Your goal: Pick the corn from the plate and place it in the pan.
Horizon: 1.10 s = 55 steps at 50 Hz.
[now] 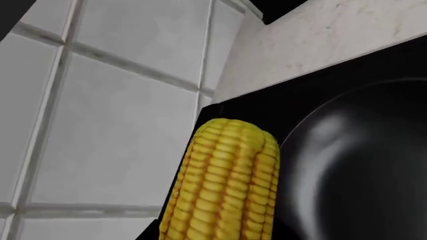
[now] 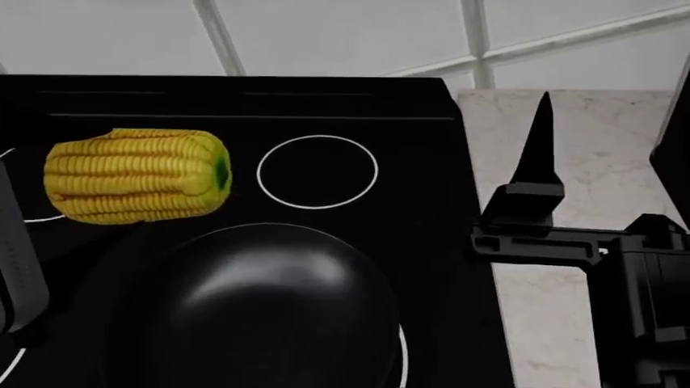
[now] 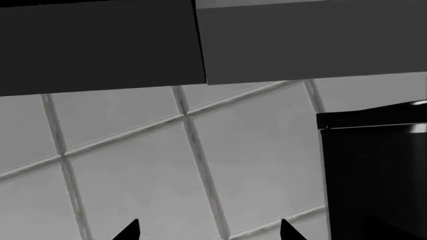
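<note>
In my head view the corn [image 2: 138, 175] sits at the left of the frame, raised just above and behind the black pan [image 2: 264, 311] on the dark cooktop [image 2: 356, 105]. The left fingers are closed on the corn. The right gripper [image 3: 208, 231] shows two tips spread wide, holding nothing, facing the tiled wall [image 3: 147, 170].

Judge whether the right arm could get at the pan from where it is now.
Probably yes: the right gripper hangs open over the marble counter beside the stove, and nothing stands between it and the pan.
</note>
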Available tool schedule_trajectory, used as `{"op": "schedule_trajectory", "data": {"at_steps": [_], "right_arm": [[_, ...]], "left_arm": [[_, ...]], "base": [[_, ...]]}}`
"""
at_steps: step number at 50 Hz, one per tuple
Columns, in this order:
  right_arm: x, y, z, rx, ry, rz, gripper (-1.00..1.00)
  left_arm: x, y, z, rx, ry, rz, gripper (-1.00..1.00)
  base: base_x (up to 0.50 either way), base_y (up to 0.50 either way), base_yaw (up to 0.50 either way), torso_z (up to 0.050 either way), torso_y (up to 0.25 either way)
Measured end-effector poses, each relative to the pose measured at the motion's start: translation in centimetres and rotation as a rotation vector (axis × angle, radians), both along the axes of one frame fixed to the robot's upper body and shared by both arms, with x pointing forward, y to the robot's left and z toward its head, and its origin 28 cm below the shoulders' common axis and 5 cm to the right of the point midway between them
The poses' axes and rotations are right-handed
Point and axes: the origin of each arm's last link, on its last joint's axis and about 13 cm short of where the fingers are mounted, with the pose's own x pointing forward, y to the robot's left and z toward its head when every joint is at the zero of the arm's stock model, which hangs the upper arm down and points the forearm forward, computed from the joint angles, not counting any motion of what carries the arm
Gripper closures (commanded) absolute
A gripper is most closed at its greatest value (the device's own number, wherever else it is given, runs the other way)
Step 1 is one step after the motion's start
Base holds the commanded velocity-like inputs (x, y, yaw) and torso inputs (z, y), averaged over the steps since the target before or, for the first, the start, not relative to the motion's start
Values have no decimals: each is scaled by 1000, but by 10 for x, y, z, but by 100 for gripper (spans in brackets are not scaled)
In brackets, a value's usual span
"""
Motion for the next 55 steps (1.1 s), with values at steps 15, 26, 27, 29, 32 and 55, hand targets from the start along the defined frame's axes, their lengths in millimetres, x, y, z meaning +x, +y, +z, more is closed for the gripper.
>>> {"op": "schedule_trajectory", "data": {"at_steps": [15,26,27,29,32,55], "right_arm": [[-3,1,-4,2,-2,-8,-100],[-7,2,-10,14,8,-22,-100],[-7,2,-11,15,9,-23,-100],[-8,3,-11,17,11,-25,-100],[-9,3,-12,20,14,-28,-100],[-14,3,-18,36,32,-36,-100]], "left_arm": [[11,-18,-23,101,123,-100,100],[19,-33,-44,173,214,-186,100],[20,-34,-46,178,221,-192,100],[21,-36,-49,186,233,-202,100],[23,-39,-53,197,248,-216,100],[29,-48,-59,200,258,-252,-100]], "base": [[0,0,0,0,1],[0,0,0,0,1],[0,0,0,0,0],[0,0,0,0,0],[0,0,0,0,0],[0,0,0,0,0]]}}
